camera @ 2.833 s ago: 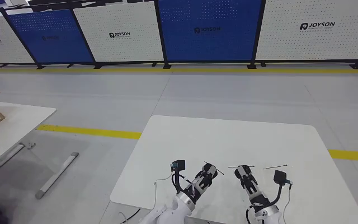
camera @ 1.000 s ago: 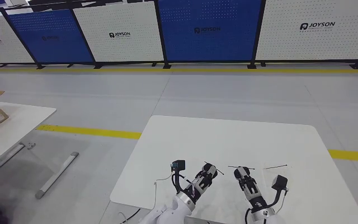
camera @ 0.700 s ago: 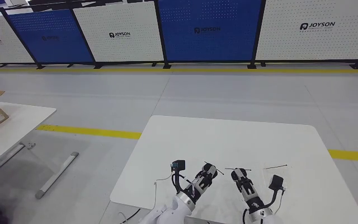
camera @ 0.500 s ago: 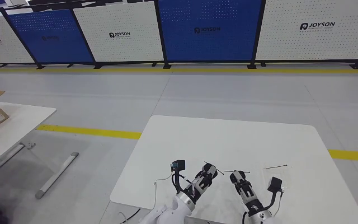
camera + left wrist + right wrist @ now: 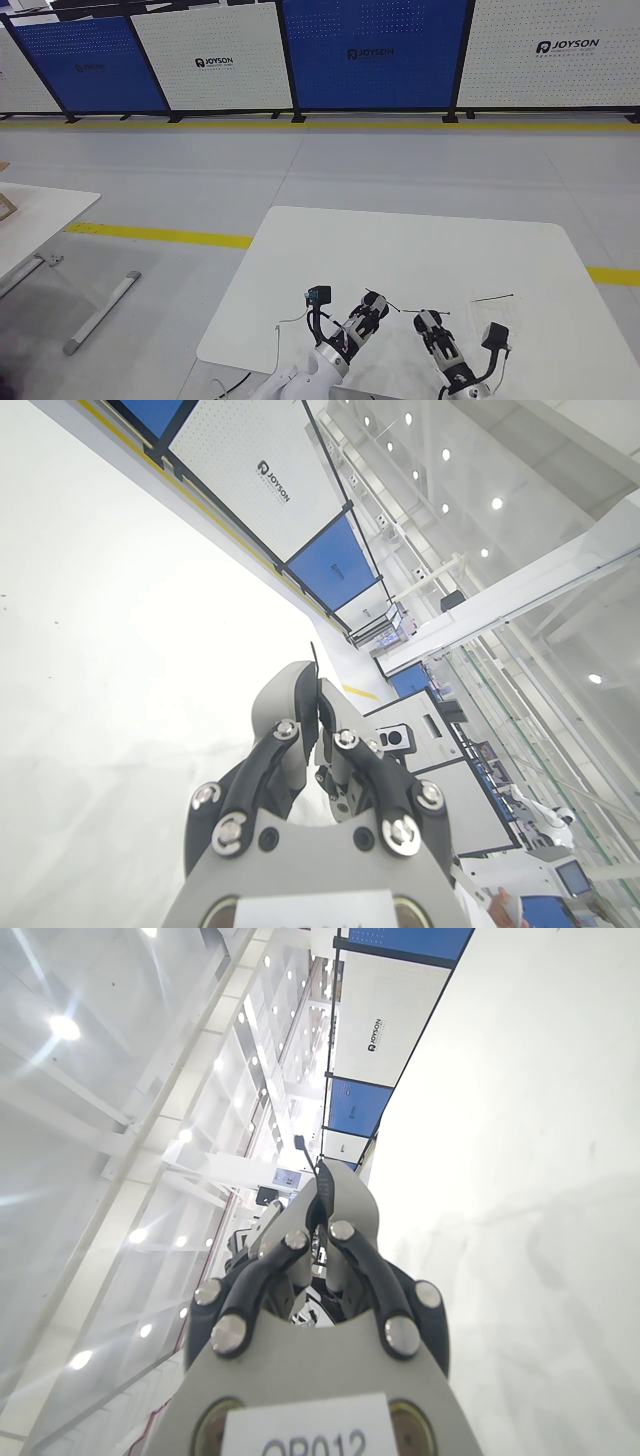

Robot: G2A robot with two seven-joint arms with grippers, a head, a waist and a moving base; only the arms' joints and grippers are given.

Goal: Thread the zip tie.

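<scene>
Near the front edge of the white table [image 5: 400,250], my left gripper [image 5: 377,303] is shut on a thin black zip tie strip [image 5: 383,302]. In the left wrist view its tip [image 5: 313,654] sticks out past the shut left gripper [image 5: 317,682]. My right gripper [image 5: 424,318] stands just to the right, shut on a black zip tie [image 5: 436,312] held crosswise. In the right wrist view the tie's square head [image 5: 299,1143] pokes out beyond the right gripper [image 5: 322,1175]. The two strips' near ends almost meet between the grippers; I cannot tell whether they touch.
A second loose black zip tie [image 5: 493,297] lies on the table to the right of the right gripper. Blue and white pegboard panels [image 5: 375,55] stand across the floor far behind. Another table [image 5: 40,215] stands at the left.
My right gripper has moved left and nearer the table's front edge with its zip tie, bringing that tie's end close to the left gripper's strip. The left arm has kept still.
</scene>
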